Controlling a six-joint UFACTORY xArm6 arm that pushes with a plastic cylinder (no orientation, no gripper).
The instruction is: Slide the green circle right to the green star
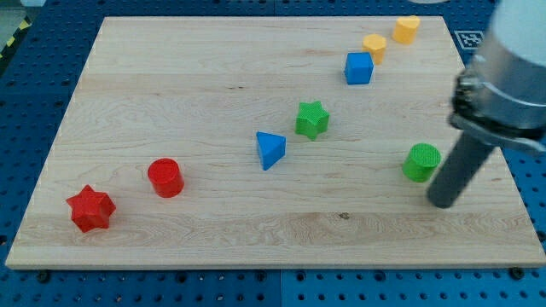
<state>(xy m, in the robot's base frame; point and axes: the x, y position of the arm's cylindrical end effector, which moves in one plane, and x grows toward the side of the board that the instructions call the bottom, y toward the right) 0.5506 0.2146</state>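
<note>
One tip (pixel 444 203) beside green circle (pixel 421 162)

Green circle (pixel 421 162) lies right of and below green star (pixel 312 119); my tip (pixel 443 203) rests just right-below the circle.

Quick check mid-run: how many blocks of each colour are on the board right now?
Red: 2, star and circle
Blue: 2, triangle and cube
Green: 2, star and circle
Yellow: 2, at the view's top right
Total: 8
</note>
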